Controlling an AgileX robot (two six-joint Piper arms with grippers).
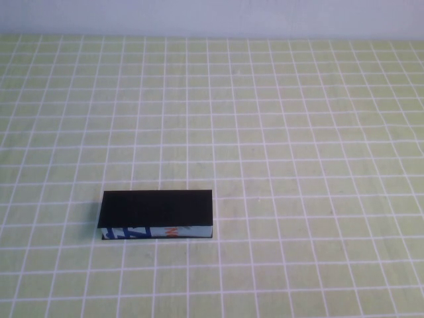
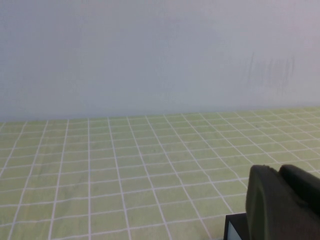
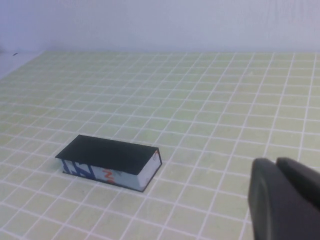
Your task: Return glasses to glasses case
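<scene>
The glasses case (image 1: 158,211) lies flat on the table, left of centre and near the front, with its black lid up. Its light blue front side carries dark blue and orange marks. It also shows in the right wrist view (image 3: 107,155), and one corner of it shows in the left wrist view (image 2: 235,227). The glasses are not in view anywhere. My left gripper (image 2: 277,170) is shut and empty, high over the table and away from the case. My right gripper (image 3: 275,162) is shut and empty, well off to the case's side. Neither arm shows in the high view.
The table carries a yellow-green cloth (image 1: 298,146) with a white grid. A pale wall (image 2: 150,55) stands along its far edge. Nothing else lies on the cloth.
</scene>
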